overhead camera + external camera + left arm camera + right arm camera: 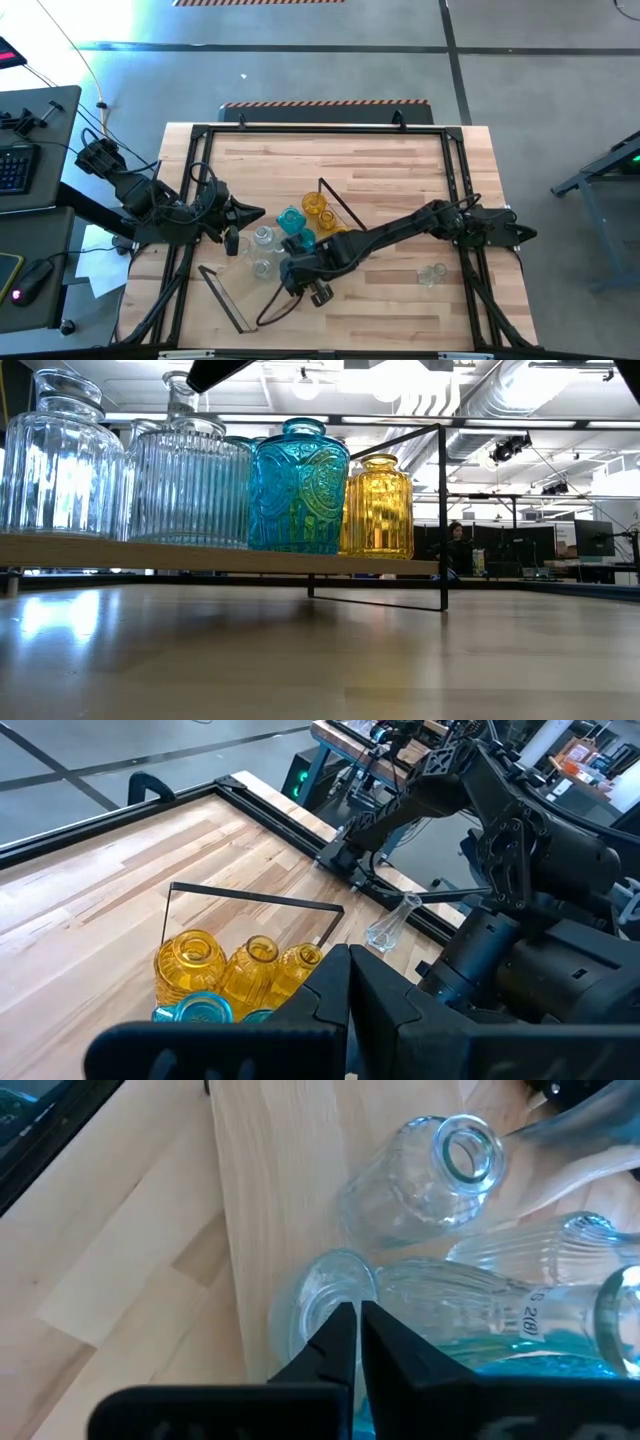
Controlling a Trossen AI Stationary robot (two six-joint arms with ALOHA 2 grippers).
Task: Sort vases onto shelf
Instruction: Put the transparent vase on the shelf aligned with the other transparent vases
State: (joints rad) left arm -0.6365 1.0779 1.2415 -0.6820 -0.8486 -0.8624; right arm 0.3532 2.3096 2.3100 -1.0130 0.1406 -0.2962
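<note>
Vases [290,232] stand clustered on the shelf [232,303], a light-wood board lying diagonally across the table [380,170] from near-left toward centre: amber ones [318,210] at the far end, teal ones [298,485] next, clear ribbed ones [190,485] nearer. All stand upright with mouths up. One clear vase [432,274] sits apart on the table near the right edge, so sorting looks nearly done. The right gripper [357,1342] hovers over the clear vases, fingers almost together and seemingly holding nothing. The left gripper [348,982] waits just beside the cluster, its fingers likewise closed and empty. Next, probably, comes fetching the stray vase, which calls for opening wide around it.
</note>
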